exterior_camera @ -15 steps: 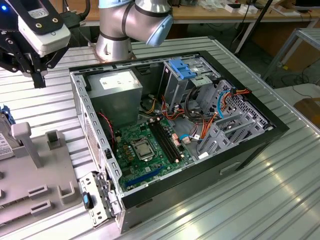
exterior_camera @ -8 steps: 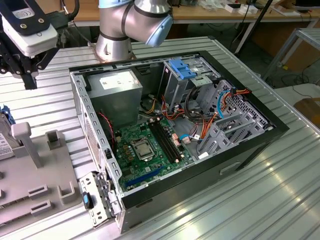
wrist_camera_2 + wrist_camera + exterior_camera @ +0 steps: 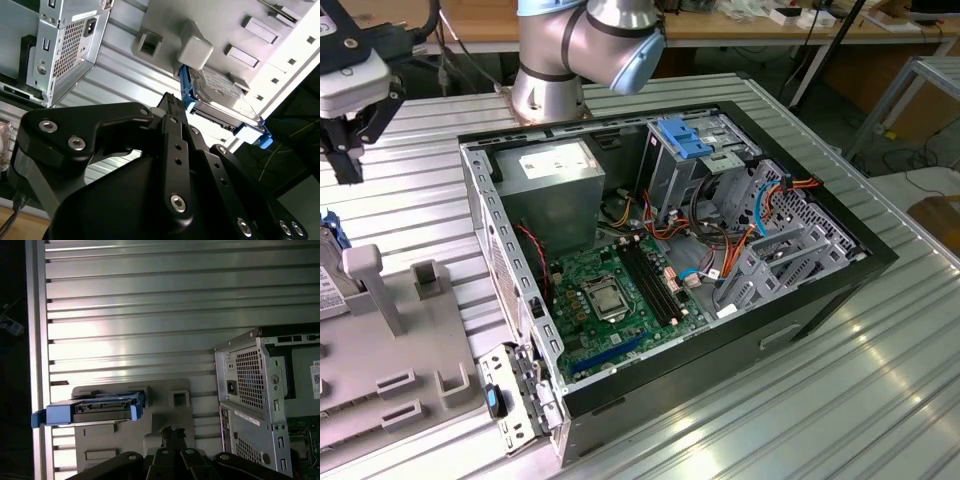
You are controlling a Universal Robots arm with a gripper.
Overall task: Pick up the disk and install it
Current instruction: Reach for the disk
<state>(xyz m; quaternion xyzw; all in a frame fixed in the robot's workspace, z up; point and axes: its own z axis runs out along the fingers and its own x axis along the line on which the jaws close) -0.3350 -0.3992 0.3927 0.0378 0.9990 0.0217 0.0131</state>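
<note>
The disk (image 3: pixel 102 407) is a flat drive in bright blue rails, standing on edge in the grey fixture (image 3: pixel 165 415). The second wrist view shows the disk (image 3: pixel 222 92) beside a grey post of the fixture (image 3: pixel 195 50). In the exterior view a sliver of the disk (image 3: pixel 326 285) sits at the far left edge. My gripper (image 3: pixel 344 170) hangs above the table, higher than the fixture and apart from the disk. Its black fingers meet at the tips in both wrist views (image 3: pixel 170 100) (image 3: pixel 172 432), shut with nothing between them.
An open computer case (image 3: pixel 800 300) lies in the middle of the ribbed metal table (image 3: pixel 820 400), with motherboard (image 3: pixel 615 295), grey power supply (image 3: pixel 555 180) and blue-latched drive cage (image 3: pixel 685 140) inside. The arm's base (image 3: pixel 555 80) stands behind the case. The grey fixture (image 3: pixel 410 340) occupies the exterior view's left.
</note>
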